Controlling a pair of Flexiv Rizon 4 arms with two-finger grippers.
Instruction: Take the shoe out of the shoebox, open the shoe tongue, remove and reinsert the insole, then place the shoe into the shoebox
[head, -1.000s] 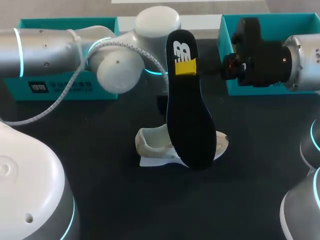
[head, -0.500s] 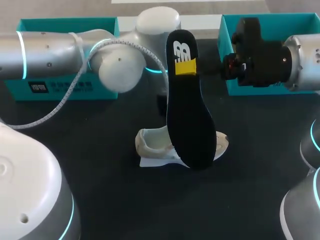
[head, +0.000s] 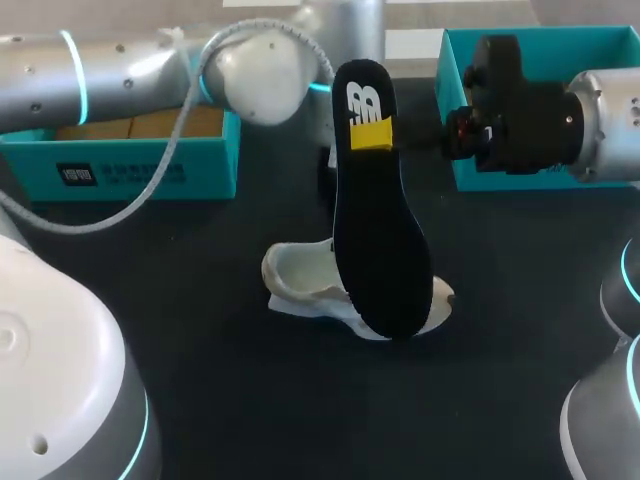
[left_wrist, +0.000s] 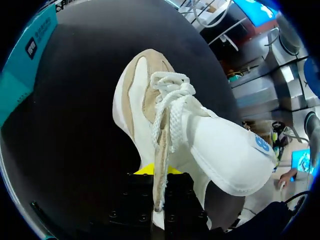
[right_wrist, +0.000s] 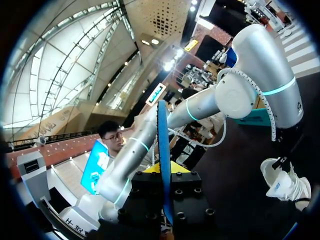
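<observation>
A white and beige shoe (head: 315, 285) lies on the black table, partly hidden behind the insole. In the left wrist view the shoe (left_wrist: 200, 135) fills the space ahead of my left gripper (left_wrist: 159, 174), which is shut on the beige edge of its upper beside the laces. In the head view that gripper is hidden behind the insole. The long black insole (head: 378, 220) hangs upright above the shoe, toe end down. My right gripper (head: 372, 135) is shut on its heel end, and the insole (right_wrist: 162, 140) shows edge-on between its fingers.
A teal shoebox (head: 130, 170) with brown paper inside stands at the back left, under my left arm. A second teal box (head: 465, 110) is at the back right, behind my right wrist. My arms' grey bases fill the near corners.
My left gripper has shut on the shoe's upper, and the left arm has swung back and up. The shoe has shifted slightly left. The right arm and insole have kept still.
</observation>
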